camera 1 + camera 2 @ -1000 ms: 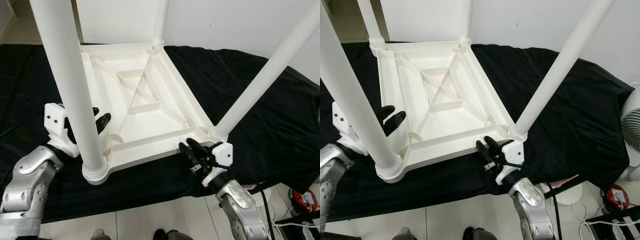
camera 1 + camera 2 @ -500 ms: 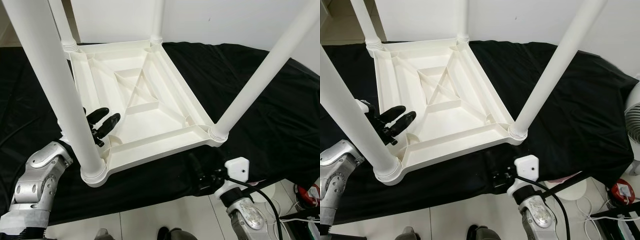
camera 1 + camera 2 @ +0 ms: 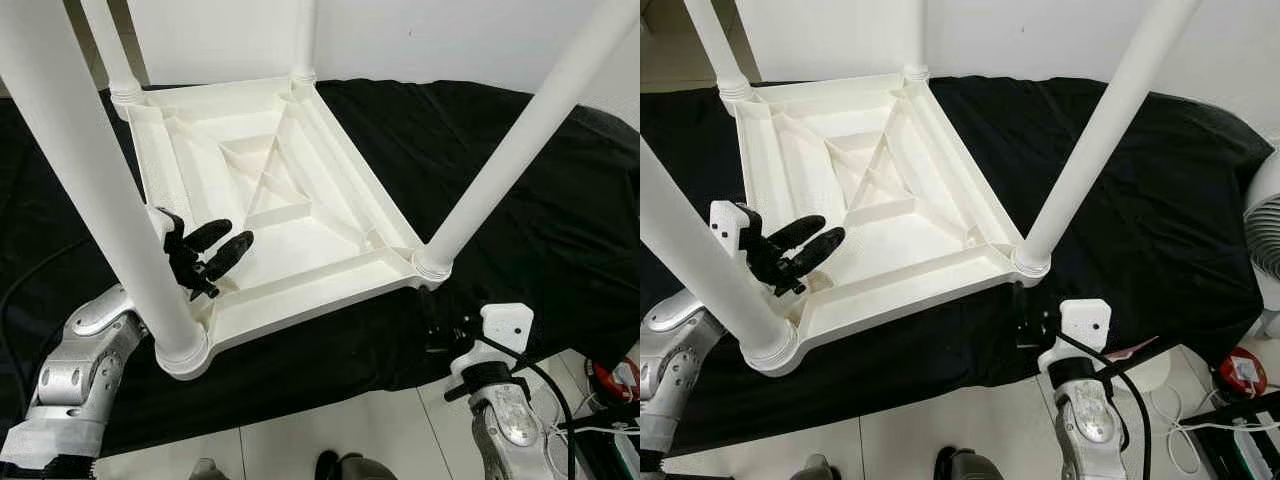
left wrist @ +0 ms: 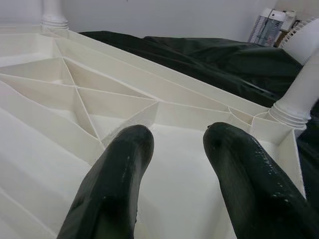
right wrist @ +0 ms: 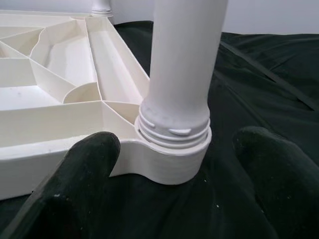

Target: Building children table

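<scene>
A white plastic children's table (image 3: 262,150) lies upside down on a black cloth, its legs pointing up. My left gripper (image 3: 233,234) hovers open over the ribbed underside (image 4: 99,99), just inside the near-left leg (image 3: 100,200). My right gripper (image 3: 1030,320) is open and low at the table's near-right corner. In the right wrist view its two fingers (image 5: 79,169) stand apart on either side of the near-right leg's threaded base (image 5: 174,129), which sits screwed into the corner socket. Nothing is held in either gripper.
The black cloth (image 3: 520,260) covers the raised surface under the table, and its front edge drops to a pale tiled floor. A white fan (image 3: 1265,230) stands at the right. Cables and a red object (image 3: 1240,372) lie on the floor by my right arm.
My right gripper has moved sideways to the right, around the table's near-right corner. My left gripper has come round the near-left leg to hang over the underside.
</scene>
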